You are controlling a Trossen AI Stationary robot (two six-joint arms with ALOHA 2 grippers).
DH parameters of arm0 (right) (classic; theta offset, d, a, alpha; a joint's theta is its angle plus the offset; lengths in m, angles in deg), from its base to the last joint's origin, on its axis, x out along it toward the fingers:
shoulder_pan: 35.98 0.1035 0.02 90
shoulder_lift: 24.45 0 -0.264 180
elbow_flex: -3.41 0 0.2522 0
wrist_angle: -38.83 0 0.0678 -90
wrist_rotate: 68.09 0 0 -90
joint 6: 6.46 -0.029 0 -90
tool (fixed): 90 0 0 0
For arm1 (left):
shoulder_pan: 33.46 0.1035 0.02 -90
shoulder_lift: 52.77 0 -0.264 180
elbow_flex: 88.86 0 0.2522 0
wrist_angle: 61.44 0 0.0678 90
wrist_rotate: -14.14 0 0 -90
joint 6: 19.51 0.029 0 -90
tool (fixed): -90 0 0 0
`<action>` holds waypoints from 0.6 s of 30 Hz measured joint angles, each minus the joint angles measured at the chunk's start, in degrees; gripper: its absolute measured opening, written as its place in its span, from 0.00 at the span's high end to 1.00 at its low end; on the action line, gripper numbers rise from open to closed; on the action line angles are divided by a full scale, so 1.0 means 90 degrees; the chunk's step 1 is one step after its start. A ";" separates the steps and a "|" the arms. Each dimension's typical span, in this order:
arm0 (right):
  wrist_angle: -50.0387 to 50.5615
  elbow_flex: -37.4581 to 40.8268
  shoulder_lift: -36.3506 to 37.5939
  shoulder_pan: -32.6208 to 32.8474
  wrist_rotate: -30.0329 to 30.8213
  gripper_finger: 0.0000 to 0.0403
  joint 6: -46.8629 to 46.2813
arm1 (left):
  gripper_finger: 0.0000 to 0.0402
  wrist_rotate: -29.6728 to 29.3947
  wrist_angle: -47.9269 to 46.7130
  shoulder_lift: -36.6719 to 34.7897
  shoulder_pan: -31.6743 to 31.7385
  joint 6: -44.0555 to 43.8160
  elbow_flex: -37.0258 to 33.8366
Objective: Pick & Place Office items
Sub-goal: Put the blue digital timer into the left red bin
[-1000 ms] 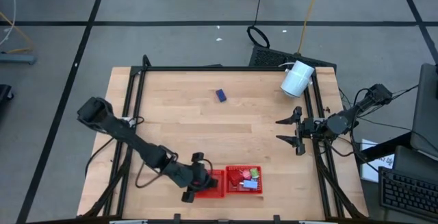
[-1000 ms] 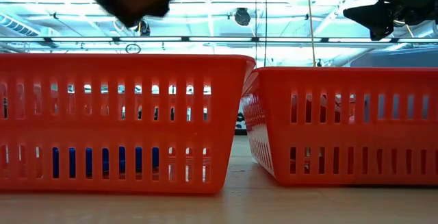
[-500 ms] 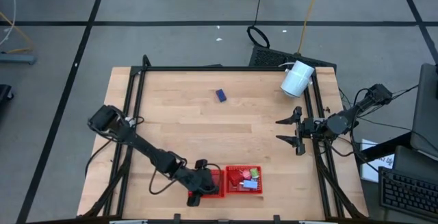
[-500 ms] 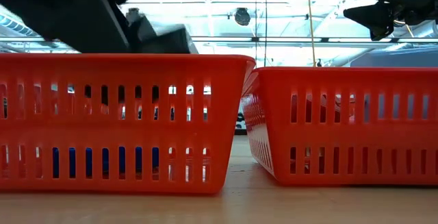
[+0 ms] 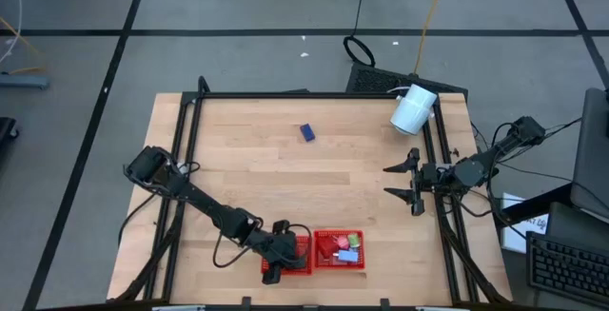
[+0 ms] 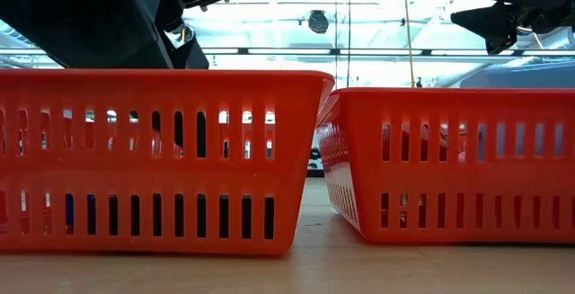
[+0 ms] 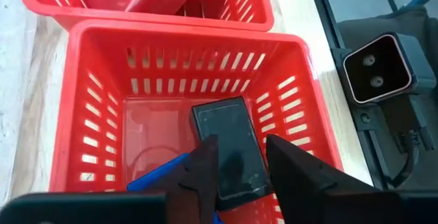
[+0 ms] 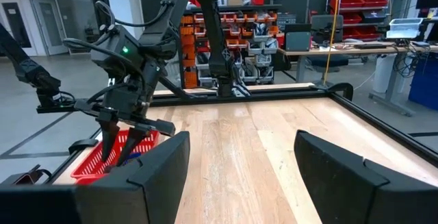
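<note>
The left gripper (image 7: pixel 238 161) dips into the left red basket (image 7: pixel 96 107), fingers clenched on a flat black block (image 7: pixel 229 148) beside a blue piece (image 7: pixel 156 176); judged light, stiff and slick, best pinched across its narrow sides. Far right of the basket, the right gripper (image 5: pixel 403 182) waits, fingers spread.

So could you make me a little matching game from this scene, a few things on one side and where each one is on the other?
Things:
1. black item
2. blue block
3. white cylinder
4. right gripper

Places:
a. lying alone on the bare wood
b. tipped at the table's far right corner
c. hovering open by the table's right edge
d. inside a red tray, at the left gripper

Pairs: 1-d, 2-a, 3-b, 4-c
</note>
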 joint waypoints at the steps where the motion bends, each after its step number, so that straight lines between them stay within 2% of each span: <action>1: 0.0000 0.0000 0.0001 0.0000 -0.0001 0.37 -0.0001 | 0.71 0.0002 -0.0004 0.0000 0.0010 -0.0002 0.0000; 6: -0.0001 0.0000 0.0001 0.0000 -0.0001 0.37 -0.0002 | 0.75 0.0038 -0.0006 -0.0002 0.0094 -0.0002 0.0000; 13: 0.0000 0.0000 0.0002 0.0000 0.0000 0.37 -0.0002 | 0.74 0.0972 0.0015 -0.0110 0.0468 -0.0145 0.0000; 18: 0.0010 0.0000 -0.0001 0.0000 -0.0002 0.37 -0.0002 | 0.76 0.1047 0.0004 -0.0513 0.0727 -0.0009 0.0000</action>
